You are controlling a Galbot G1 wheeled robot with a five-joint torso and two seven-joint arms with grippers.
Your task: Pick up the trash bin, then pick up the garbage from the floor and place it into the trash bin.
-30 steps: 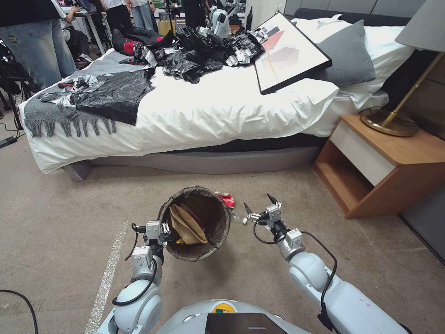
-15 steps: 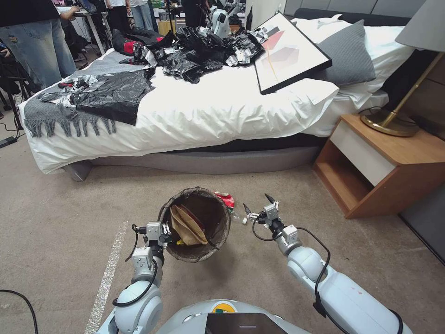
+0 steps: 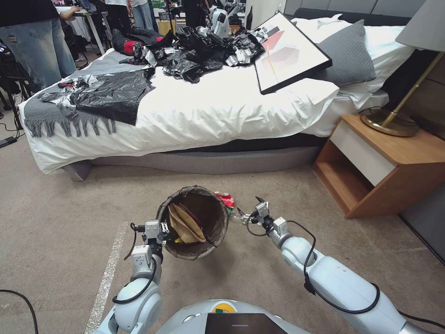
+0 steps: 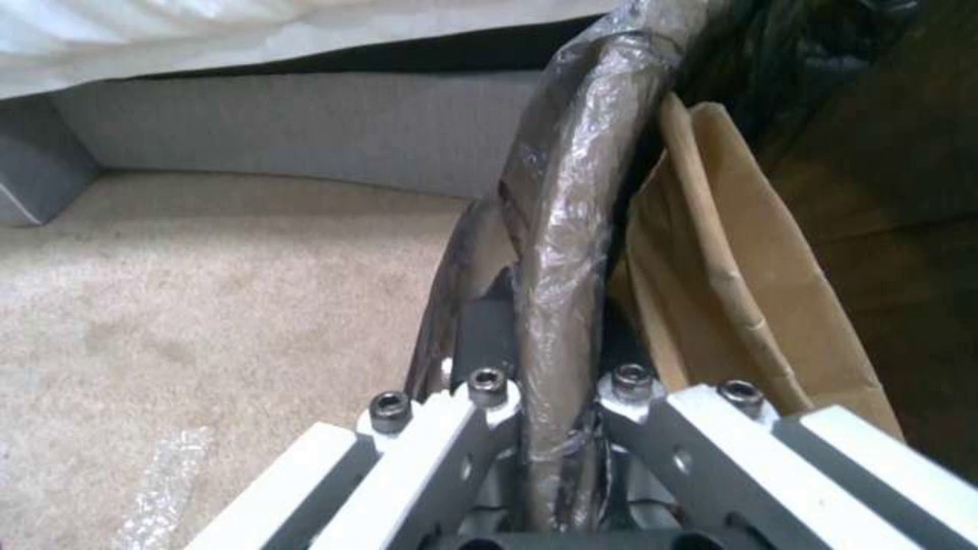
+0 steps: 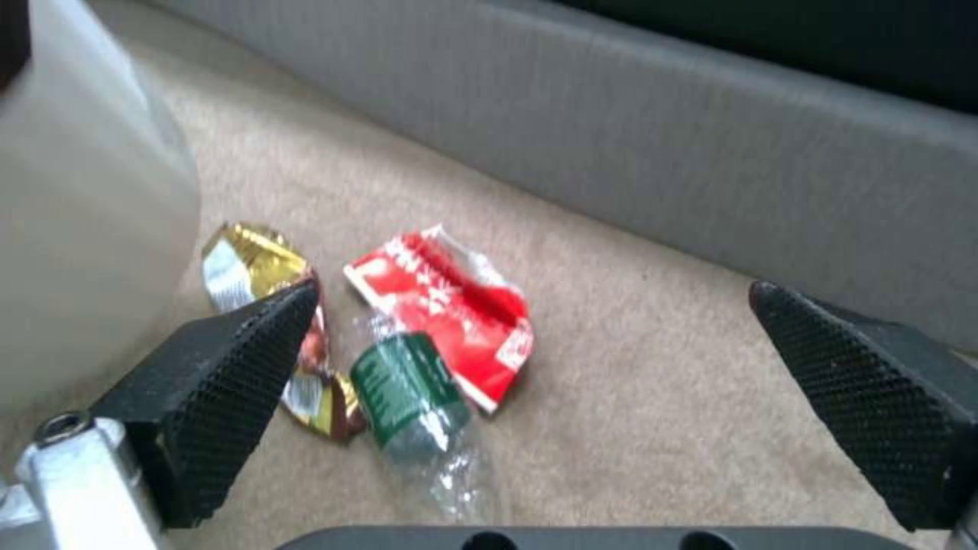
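Note:
The trash bin (image 3: 194, 189), white with a dark liner over its rim, hangs just above the floor (image 3: 60, 218) with my left gripper (image 3: 163, 230) shut on its near-left rim. In the left wrist view the gripper (image 4: 555, 405) clamps the liner-wrapped rim (image 4: 571, 214). A brown paper bag (image 3: 185, 225) (image 4: 733, 305) stands inside. My right gripper (image 3: 249, 209) (image 5: 535, 294) is open, low over garbage right of the bin: a red wrapper (image 3: 226, 198) (image 5: 448, 305), a gold wrapper (image 5: 250, 263) and a green-labelled clear bottle (image 5: 408, 389). The bin's white wall (image 5: 82, 229) is close beside them.
The bed's grey base (image 3: 208, 160) runs just behind the litter. A wooden nightstand (image 3: 380, 162) with a brass lamp base (image 3: 389, 123) stands to the right. A pale tape line (image 3: 109, 273) and a black cable (image 3: 18, 297) lie on the carpet at left.
My right gripper has moved left and lower, closer to the litter beside the bin, still open. The left gripper and the bin have barely moved.

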